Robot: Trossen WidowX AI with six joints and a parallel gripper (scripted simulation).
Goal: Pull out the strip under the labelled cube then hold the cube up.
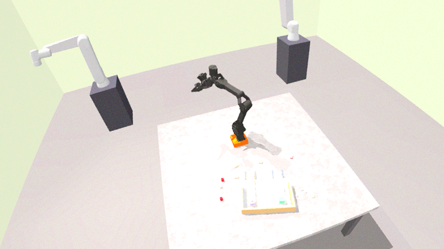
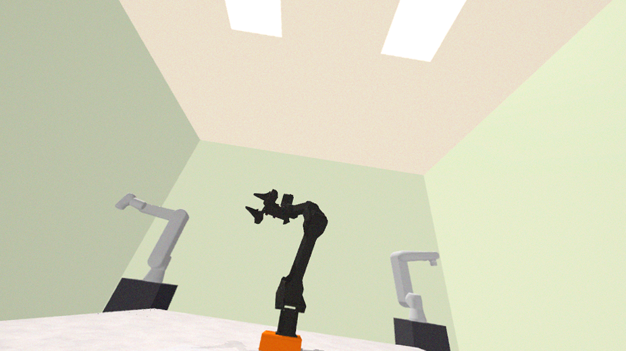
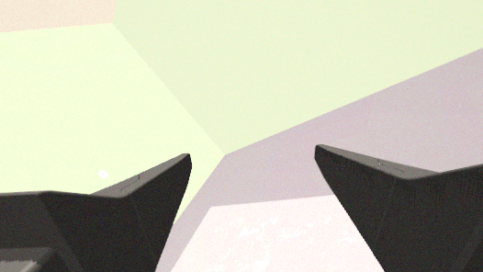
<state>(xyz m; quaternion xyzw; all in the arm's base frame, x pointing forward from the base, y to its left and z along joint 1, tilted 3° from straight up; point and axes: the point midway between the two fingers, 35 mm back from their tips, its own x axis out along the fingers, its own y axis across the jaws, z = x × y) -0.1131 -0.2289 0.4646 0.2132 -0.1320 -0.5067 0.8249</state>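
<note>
My gripper is open and empty, raised high above the table. In the top view, a purplish cube sits near the front left inside a tan-walled tray. A green cube sits near its front right. Any label on either cube is too small to read. Pale strips seem to run back from the cubes, but their edges are washed out, and I cannot tell which strip bears which cube. The wrist view shows neither cube nor strip.
Slim grey-blue uprights stand behind the tray. Two red pieces lie to its left. Small tan pieces lie behind and right of it. The arm's orange base stands farther back on the table.
</note>
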